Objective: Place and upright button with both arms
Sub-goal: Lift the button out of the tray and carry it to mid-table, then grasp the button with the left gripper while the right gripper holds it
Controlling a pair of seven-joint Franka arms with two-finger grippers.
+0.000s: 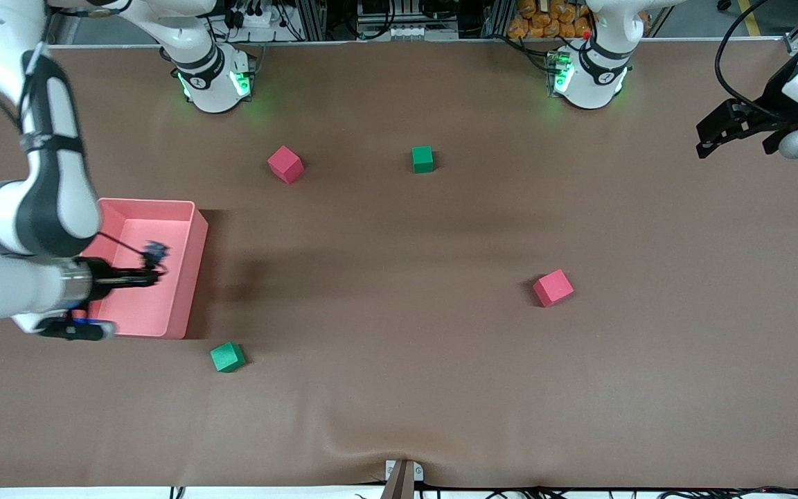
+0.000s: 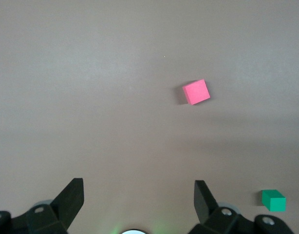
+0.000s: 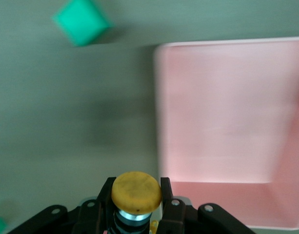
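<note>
Right end effector point(image 1: 153, 267) is clamped shut on the button point(image 3: 136, 191) and hangs over the pink bin point(image 1: 191, 277) at the right arm's end of the counter point(image 1: 399, 388). In the right wrist view the orange cap sits between the two fingers, facing the camera, with the dark body below it. So the button's long axis looks to run roughly along the end effector's reach direction, nearer vertical than level. That is a judgement; the front view shows only a small dark blob at the fingertips.

Left end effector point(image 2: 139, 197) is fully open, holds nothing and waits high over the left arm's end of the counter, well apart from the button.

Key relation: the button is in the right arm's grip and far from the left arm. A handover or set-down likely needs both to come toward mid-counter, between the red cube point(image 1: 553, 287) and the green cube point(image 1: 227, 357).
</note>
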